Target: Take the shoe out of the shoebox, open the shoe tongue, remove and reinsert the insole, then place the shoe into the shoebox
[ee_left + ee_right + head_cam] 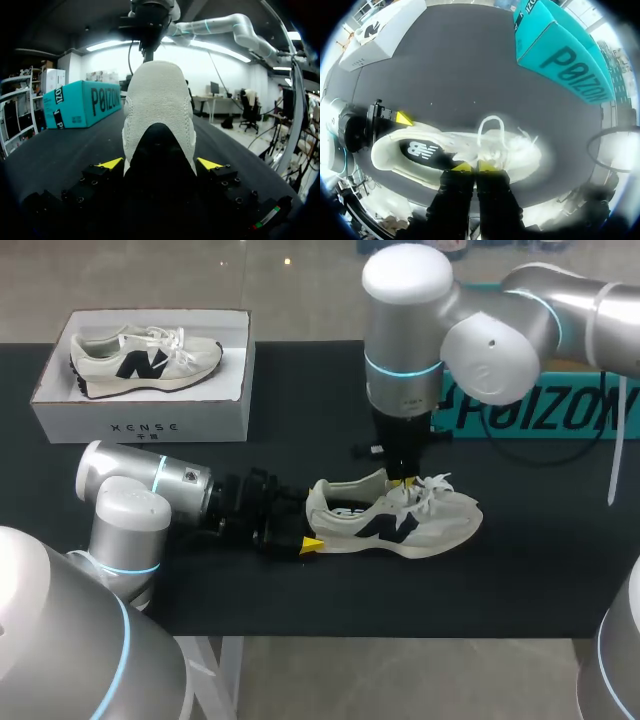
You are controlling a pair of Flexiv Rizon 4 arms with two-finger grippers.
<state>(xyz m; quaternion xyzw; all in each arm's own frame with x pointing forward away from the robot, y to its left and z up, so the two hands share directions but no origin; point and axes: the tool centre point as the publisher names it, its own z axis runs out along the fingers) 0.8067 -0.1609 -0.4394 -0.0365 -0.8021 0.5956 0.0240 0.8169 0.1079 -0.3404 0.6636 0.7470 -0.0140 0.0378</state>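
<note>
Shoes [400,525] [150,362] two, white shoebox [140,425] one

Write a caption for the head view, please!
Left fingers hold the shoe at its heel; right fingers pinch it from above.

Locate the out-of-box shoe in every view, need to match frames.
Head view: shoe centre-right on the table, heel at the left claw, right claw over its tongue.
Left wrist view: heel held in the left claw, shoe running straight ahead.
Right wrist view: directly under the right claw, seen from above.
Shared landmark: teal box.
</note>
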